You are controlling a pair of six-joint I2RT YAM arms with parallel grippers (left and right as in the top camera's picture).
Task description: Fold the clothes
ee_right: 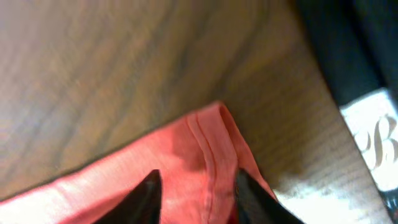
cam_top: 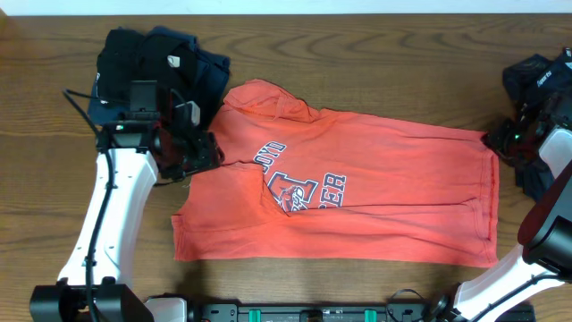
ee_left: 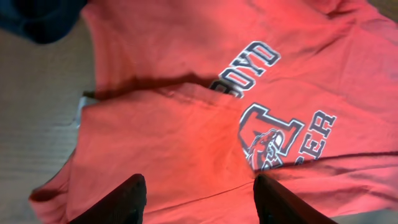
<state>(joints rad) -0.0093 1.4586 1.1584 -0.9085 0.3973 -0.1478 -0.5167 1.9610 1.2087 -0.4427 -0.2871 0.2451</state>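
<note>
Spread out on the wooden table (cam_top: 357, 45): a big orange shirt (cam_top: 393, 188), a bit wrinkled, with blue and white letters (cam_top: 299, 183) near its middle. Reaches from the left part of the table almost to the right edge. At the top left, a pile of dark clothes (cam_top: 152, 54), just beside the shirt's top corner. At the far right, more dark clothes (cam_top: 541, 80), close to the shirt's other end.

Over the shirt's left edge, the left gripper (ee_left: 199, 183), with its black fingers (ee_left: 134, 196) spread well apart and only the shirt showing below the gap.

At the shirt's top right corner, the right gripper (ee_right: 196, 180), one finger (ee_right: 148, 190) on each side of the thick hem (ee_right: 214, 134). Not pinching the cloth yet.
</note>
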